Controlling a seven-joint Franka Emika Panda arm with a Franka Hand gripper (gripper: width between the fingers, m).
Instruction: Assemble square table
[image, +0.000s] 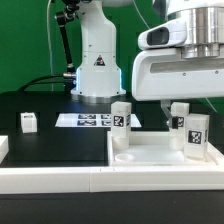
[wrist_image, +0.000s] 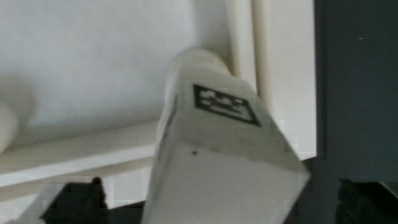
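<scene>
Watching remotely, I found the pincer (wrist_image: 222, 202) released, jaws wide either side of a tagged white leg (wrist_image: 221, 140) standing upright by the rim of the square tabletop (image: 150, 152) on the worktop (image: 45, 142), seemingly poised to twist it home.

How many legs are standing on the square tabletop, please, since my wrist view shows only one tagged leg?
Observer: Three. One leg stands toward the exterior view's left of the square tabletop, and two more legs stand at its right.
Operator: Thank you. Is any leg off the tabletop?
Observer: Yes, a fourth leg sits apart on the black table, to the exterior view's left of the marker board.
</scene>
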